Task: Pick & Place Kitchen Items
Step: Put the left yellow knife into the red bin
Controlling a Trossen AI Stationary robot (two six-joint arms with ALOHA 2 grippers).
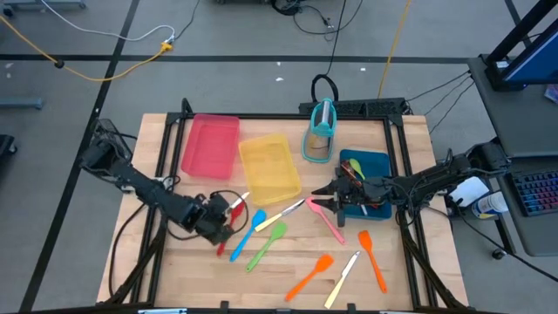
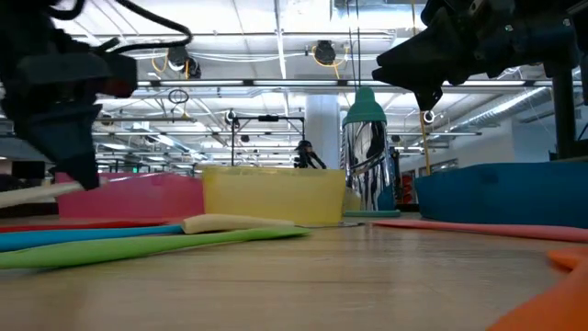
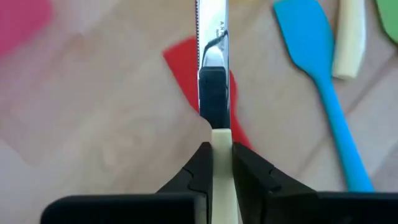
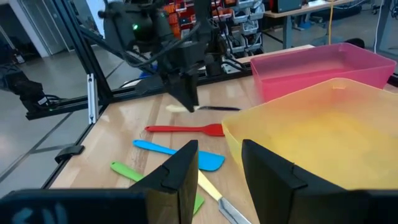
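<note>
Near the table's left, we are gripping a cream-handled knife (image 3: pixel 213 74) in our left gripper (image 3: pixel 221 163), clenched, just above the red spatula (image 4: pixel 186 129).
Our right gripper (image 4: pixel 219 163) is hanging released beside the yellow tray (image 1: pixel 268 167); most utensils are still lying loose on the table (image 1: pixel 174 270).

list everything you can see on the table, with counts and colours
table: 1, light wood, under everything
red tray: 1, pinkish red, far left
yellow tray: 1, yellow, far centre
blue tray: 1, blue, far right, contents partly hidden by the right arm
grater: 1, teal-framed, upright, between the yellow and blue trays
red spatula: 1, red, under the left claw
blue spatula: 1, blue, centre left
green spatula: 1, green, beside the blue one
pink spatula: 1, pink, centre
orange spatulas: 2, orange, near edge
loose knives: 2, cream-handled, centre and near edge
held knife: 1, cream-handled
left claw: shut on the held knife
right claw: open, by the blue tray
</note>
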